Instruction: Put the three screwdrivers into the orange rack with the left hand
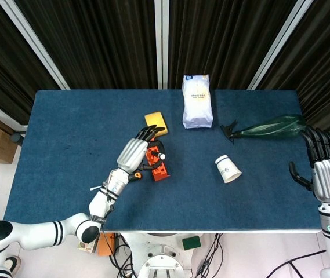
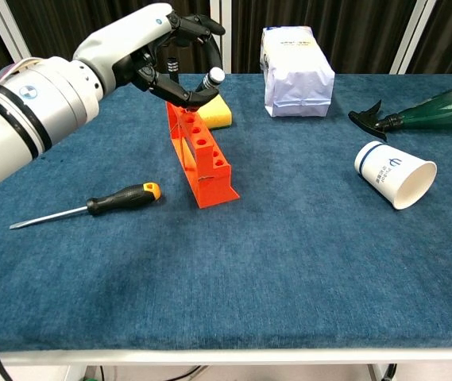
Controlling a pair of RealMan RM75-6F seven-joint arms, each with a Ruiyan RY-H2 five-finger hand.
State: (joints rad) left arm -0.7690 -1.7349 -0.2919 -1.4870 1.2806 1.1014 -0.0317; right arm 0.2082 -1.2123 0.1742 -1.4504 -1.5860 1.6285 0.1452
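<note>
Head view: the left hand (image 1: 134,155) hovers over the far end of the orange rack (image 1: 158,167), fingers curled round a screwdriver whose handle is mostly hidden; the rack's long axis runs away from the robot; the right hand (image 1: 326,174) hangs well apart, holding nothing, fingers spread.

Chest view: the hand (image 2: 158,55) grips the dark-handled screwdriver (image 2: 207,79) just above the rack's (image 2: 200,151) rigid plastic holes; a second screwdriver (image 2: 90,207), rubbery black-and-orange handle, slim steel shaft, lies flat on the napped blue table (image 2: 289,262), left of the rack.

A yellow sponge (image 1: 155,121), white bag (image 1: 196,100), green spray bottle (image 1: 272,127) and tipped paper cup (image 1: 227,169).
</note>
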